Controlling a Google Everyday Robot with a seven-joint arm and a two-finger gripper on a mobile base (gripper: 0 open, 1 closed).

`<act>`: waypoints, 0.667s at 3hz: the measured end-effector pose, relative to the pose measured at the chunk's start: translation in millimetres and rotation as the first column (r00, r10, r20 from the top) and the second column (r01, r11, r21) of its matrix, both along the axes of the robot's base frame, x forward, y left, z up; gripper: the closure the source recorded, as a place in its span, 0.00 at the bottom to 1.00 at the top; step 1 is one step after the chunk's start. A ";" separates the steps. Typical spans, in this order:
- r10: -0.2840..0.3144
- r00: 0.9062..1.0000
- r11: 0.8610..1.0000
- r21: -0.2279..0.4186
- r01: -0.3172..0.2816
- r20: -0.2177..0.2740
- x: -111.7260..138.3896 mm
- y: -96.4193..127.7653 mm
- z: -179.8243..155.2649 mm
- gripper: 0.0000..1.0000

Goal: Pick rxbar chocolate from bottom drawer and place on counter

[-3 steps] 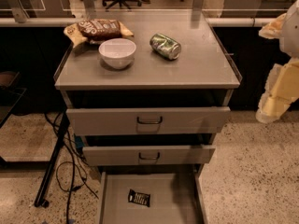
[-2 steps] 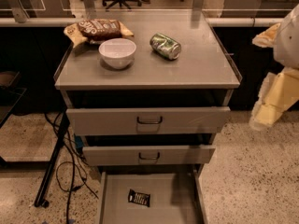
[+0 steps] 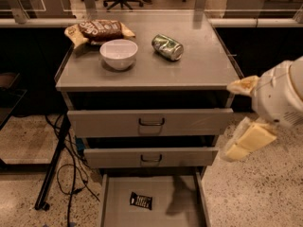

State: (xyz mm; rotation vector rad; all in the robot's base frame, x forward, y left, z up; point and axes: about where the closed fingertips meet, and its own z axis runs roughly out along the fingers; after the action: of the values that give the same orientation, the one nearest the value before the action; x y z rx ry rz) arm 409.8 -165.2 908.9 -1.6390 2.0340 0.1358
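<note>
The rxbar chocolate (image 3: 141, 201), a small black wrapper with white lettering, lies flat on the floor of the pulled-out bottom drawer (image 3: 108, 203), left of centre. The counter (image 3: 199, 67) is the grey top of the cabinet. My gripper (image 3: 235, 119) hangs at the cabinet's right side, level with the two upper drawers, well above and to the right of the bar. Its cream fingers (image 3: 250, 141) are spread apart with nothing between them, so it is open.
On the counter sit a brown chip bag (image 3: 99, 30), a white bowl (image 3: 119, 54) and a tipped green can (image 3: 167, 47). Both upper drawers (image 3: 151, 122) stand slightly out. Cables and a stand leg (image 3: 53, 171) lie left of the cabinet.
My arm has swung left toward the cabinet's right side and dropped a little. The bar and the items on the counter have not moved.
</note>
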 end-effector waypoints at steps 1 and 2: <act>-0.016 1.000 0.998 0.064 0.016 0.010 -9.6 7.0 -49.4 0.41; -0.024 0.999 0.995 0.092 0.027 -0.032 -8.8 14.6 -104.7 0.64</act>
State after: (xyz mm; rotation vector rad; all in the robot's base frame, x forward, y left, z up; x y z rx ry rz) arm 401.1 -150.6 804.3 -1.5625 2.0390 0.2440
